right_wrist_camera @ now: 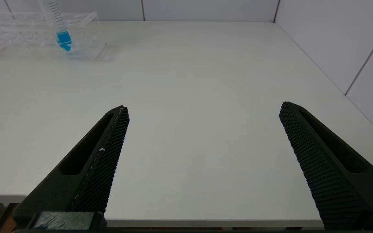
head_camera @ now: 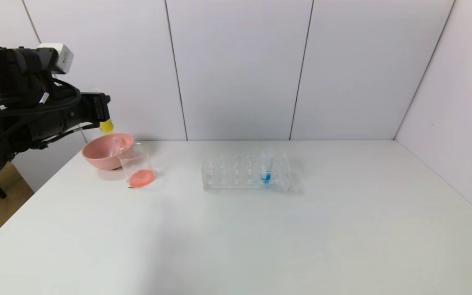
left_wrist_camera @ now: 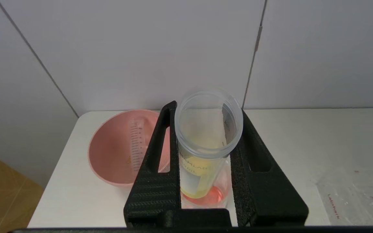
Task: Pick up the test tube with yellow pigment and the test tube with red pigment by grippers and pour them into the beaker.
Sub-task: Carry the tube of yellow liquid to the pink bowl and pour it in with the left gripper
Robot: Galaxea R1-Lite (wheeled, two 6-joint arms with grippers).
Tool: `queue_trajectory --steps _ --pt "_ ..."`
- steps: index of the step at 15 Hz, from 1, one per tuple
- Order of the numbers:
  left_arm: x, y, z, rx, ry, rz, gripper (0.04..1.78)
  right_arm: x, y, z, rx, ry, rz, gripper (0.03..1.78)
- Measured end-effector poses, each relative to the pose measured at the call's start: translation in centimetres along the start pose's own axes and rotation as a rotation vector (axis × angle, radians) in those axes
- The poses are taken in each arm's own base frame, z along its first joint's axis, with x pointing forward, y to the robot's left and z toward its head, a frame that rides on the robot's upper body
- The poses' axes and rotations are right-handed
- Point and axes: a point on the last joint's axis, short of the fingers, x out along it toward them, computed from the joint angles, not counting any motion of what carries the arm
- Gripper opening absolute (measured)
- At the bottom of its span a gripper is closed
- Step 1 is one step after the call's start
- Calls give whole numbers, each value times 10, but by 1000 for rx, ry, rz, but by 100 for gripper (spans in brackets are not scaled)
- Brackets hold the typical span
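Your left gripper (left_wrist_camera: 206, 129) clamps the test tube with yellow pigment (left_wrist_camera: 206, 155) above the beaker (head_camera: 137, 166). Your right gripper (right_wrist_camera: 202, 111) hangs wide open, holding nothing.

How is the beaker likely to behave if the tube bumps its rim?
The beaker probably tips or slides easily: it looks thin, clear and light, with only a shallow red pool at its base. The pink bowl right beside it might brace one side. The left gripper holds the yellow tube above it.

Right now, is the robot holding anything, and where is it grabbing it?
The left gripper pinches the test tube with yellow pigment just below its open rim. The right gripper holds nothing.
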Motion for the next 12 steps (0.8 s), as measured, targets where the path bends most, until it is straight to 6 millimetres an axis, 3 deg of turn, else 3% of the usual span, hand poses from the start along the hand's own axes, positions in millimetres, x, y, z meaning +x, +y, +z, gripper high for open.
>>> queue_trajectory --steps 8,12 --pt "20 55 -22 -8 68 27 45 0 0 0 0 0 0 170" --pt "30 75 -33 53 90 -39 45 0 0 0 0 0 0 170"
